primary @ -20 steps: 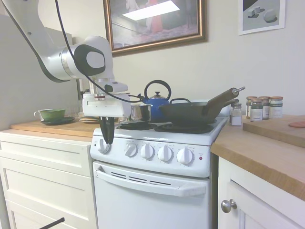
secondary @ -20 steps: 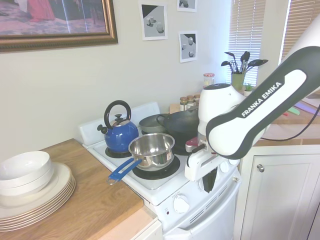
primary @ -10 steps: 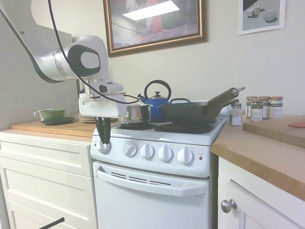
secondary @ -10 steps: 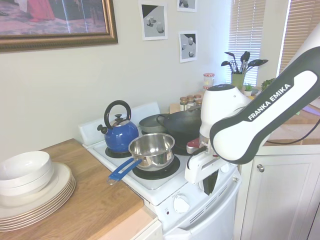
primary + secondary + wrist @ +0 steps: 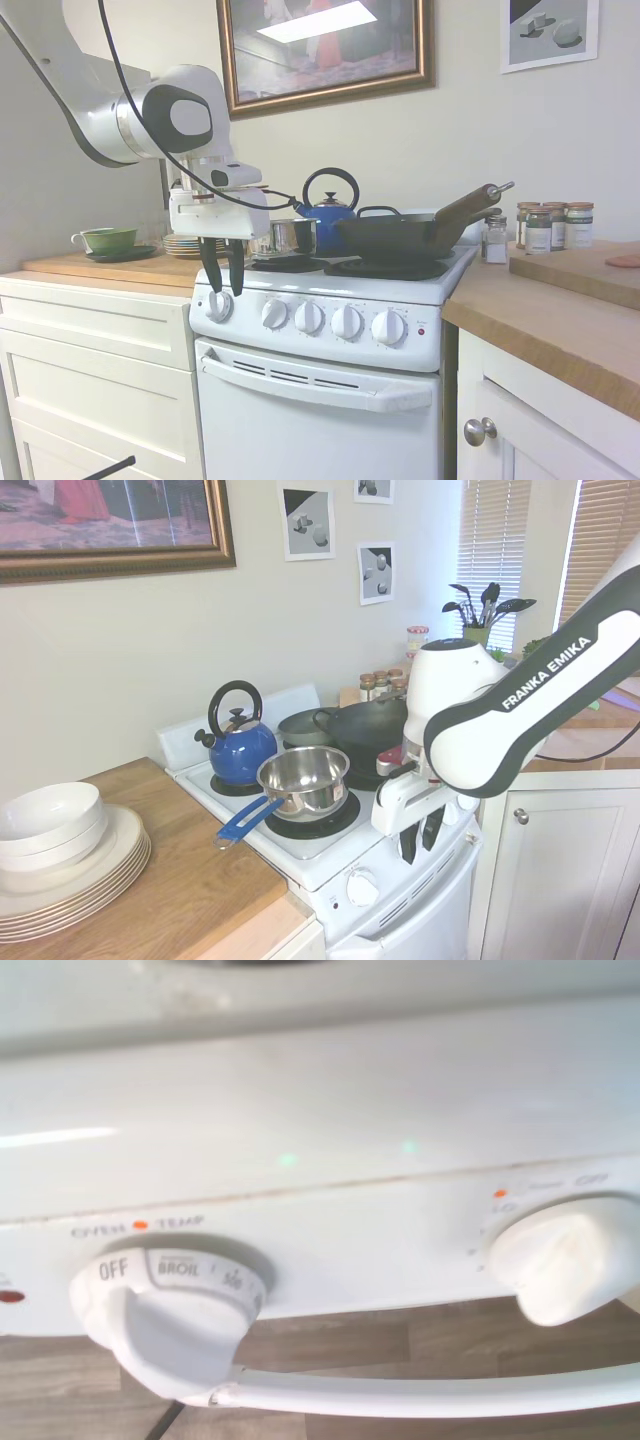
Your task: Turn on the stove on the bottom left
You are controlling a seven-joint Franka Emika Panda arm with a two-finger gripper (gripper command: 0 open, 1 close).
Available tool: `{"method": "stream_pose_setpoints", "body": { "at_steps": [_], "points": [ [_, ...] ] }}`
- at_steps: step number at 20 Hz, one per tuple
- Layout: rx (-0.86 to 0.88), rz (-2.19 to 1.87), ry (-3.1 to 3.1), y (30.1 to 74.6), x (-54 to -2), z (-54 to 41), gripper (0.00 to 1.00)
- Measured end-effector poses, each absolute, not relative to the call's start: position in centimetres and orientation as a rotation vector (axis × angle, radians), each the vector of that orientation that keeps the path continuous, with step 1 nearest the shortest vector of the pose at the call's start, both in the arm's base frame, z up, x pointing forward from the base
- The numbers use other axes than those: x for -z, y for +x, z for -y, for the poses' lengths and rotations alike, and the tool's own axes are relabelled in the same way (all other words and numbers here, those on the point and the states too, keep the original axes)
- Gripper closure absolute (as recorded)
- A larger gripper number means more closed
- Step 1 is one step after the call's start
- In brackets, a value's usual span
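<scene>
I had the gripper (image 5: 222,290) open, nothing held, just above the stove's (image 5: 330,400) leftmost knob (image 5: 218,306). Judged it rigid, smooth plastic, likely stiff; best pinched across its raised ridge.

You see stove (image 5: 330,370) glossy white enamel; saucepan (image 5: 303,777) polished steel; kettle (image 5: 330,212) glossy blue; counter (image 5: 180,880) matt wood.

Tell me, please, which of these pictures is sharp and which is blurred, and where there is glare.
First exterior view: sharp, with a ceiling light mirrored in the framed painting. Second exterior view: sharp, bright at the window blinds. Wrist view: soft and washed out, though OFF and BROIL on the knob can be read.
</scene>
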State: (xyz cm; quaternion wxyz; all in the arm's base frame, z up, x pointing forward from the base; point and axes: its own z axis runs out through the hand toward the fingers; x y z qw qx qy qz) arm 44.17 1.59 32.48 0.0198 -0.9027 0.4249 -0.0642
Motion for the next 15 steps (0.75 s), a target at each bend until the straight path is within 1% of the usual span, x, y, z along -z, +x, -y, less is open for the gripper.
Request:
{"method": "stream_pose_setpoints", "body": {
  "at_steps": [15],
  "points": [
    [0.214, -1.312, -2.8, 44.3, -33.7, -1.8, 0.0]
  ]
}}
